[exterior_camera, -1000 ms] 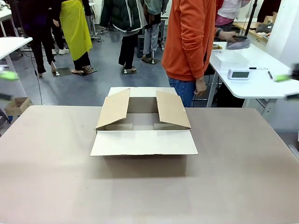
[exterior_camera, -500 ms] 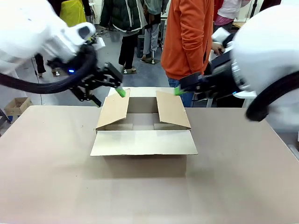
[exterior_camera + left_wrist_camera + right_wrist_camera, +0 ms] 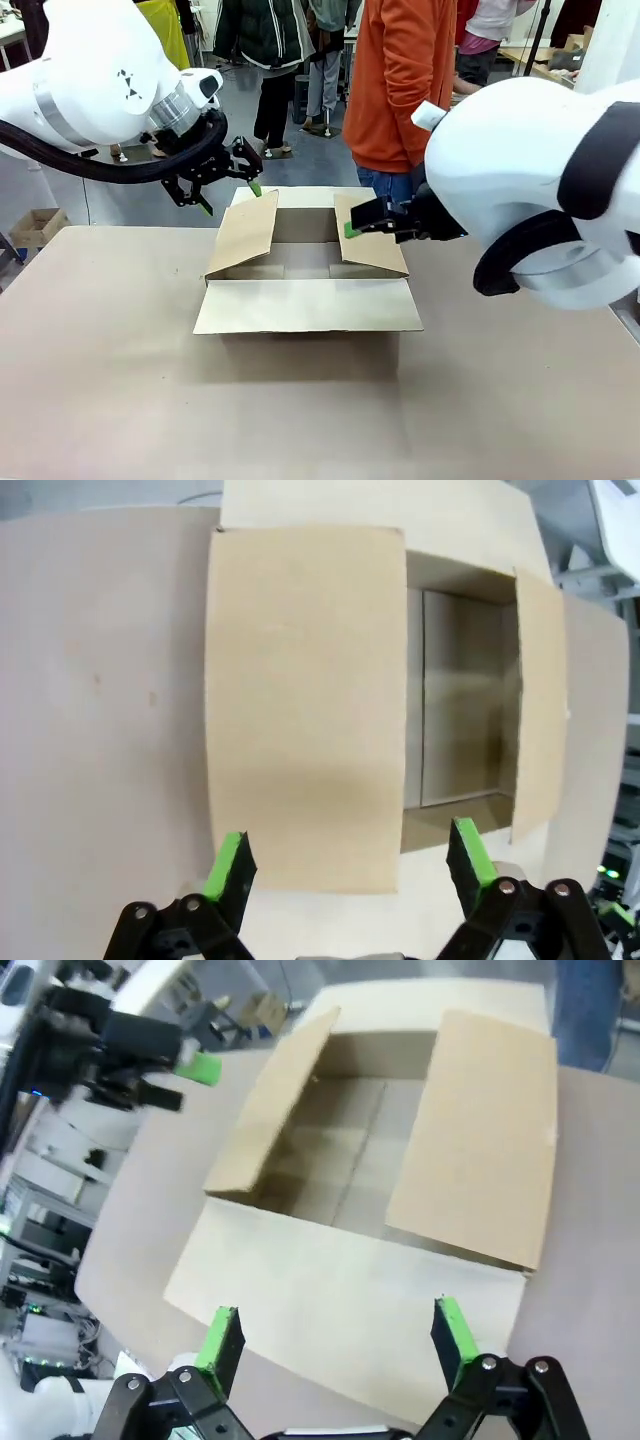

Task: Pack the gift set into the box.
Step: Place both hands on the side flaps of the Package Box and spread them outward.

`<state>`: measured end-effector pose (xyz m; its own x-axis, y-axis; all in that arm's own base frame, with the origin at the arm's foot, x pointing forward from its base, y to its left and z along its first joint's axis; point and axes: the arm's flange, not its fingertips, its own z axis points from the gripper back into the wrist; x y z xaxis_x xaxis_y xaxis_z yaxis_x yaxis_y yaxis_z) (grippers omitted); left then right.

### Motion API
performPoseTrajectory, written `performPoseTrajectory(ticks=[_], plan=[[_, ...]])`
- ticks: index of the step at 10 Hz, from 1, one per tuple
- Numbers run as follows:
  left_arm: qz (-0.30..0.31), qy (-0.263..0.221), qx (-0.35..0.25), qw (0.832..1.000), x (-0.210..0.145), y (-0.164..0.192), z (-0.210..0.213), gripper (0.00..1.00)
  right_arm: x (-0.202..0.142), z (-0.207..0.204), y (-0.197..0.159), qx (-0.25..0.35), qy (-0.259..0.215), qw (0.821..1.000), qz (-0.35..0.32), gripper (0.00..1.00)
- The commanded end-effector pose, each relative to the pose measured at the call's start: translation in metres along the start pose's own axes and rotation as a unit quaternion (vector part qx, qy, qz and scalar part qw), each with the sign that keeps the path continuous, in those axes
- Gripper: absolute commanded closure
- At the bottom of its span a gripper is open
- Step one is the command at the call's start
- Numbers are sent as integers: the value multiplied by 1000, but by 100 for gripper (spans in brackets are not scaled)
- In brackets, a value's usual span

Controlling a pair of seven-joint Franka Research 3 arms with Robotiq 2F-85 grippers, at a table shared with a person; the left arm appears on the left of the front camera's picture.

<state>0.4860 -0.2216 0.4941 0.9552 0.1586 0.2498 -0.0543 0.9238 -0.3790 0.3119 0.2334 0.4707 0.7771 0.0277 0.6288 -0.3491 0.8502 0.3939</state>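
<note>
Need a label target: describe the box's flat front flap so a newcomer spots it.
On the table stands an open cardboard box. Its front flap, on the robot's side, folds out level over the front wall. The side flaps tilt upward; the far flap lies toward the person.

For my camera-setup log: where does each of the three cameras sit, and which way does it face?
Front view: fixed on the robot's side, looking across the table at the box and a person in orange; left gripper enters from picture left, right gripper from right.
Left wrist view: on the left arm, looking down onto the box; its open fingers rise at the bottom.
Right wrist view: on the right arm, looking down at the box; its open fingers below, left gripper beyond.
Shared: all three show the box.
</note>
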Motion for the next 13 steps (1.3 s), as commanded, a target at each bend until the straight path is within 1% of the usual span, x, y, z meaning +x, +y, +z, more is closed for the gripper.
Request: performPoseTrajectory(ticks=[1, 4, 5, 6, 7, 8, 9, 10, 12, 13], plan=[[-26, 14, -3, 1000, -17, -14, 7, 0, -2, 5, 13, 9, -27, 1000, -6, 0], [-26, 14, -3, 1000, -17, -14, 7, 0, -2, 5, 13, 9, -27, 1000, -6, 0], [-22, 13, -7, 1000, -16, -21, 2, 0, -2, 5, 13, 9, -27, 1000, -6, 0], [-57, 24, 15, 998, -12, -37, -9, 0, -2, 5, 13, 9, -27, 1000, -6, 0], [-72, 14, 27, 997, -3, -54, -19, 0, -2, 5, 13, 9, -27, 1000, -6, 0], [-81, 21, 34, 996, 4, -69, -27, 0, -2, 5, 13, 9, -27, 1000, -6, 0], [-88, 14, 43, 995, 13, -84, -36, 0, -2, 5, 13, 9, -27, 1000, -6, 0], [-99, 16, 60, 993, 21, -99, -50, 0, -2, 5, 13, 9, -27, 1000, -6, 0], [-78, 29, 126, 989, 43, -122, -82, 0, -2, 5, 13, 9, -27, 1000, -6, 0], [-53, 43, 168, 983, 48, -128, -91, 0, -2, 5, 13, 9, -27, 1000, -6, 0]])
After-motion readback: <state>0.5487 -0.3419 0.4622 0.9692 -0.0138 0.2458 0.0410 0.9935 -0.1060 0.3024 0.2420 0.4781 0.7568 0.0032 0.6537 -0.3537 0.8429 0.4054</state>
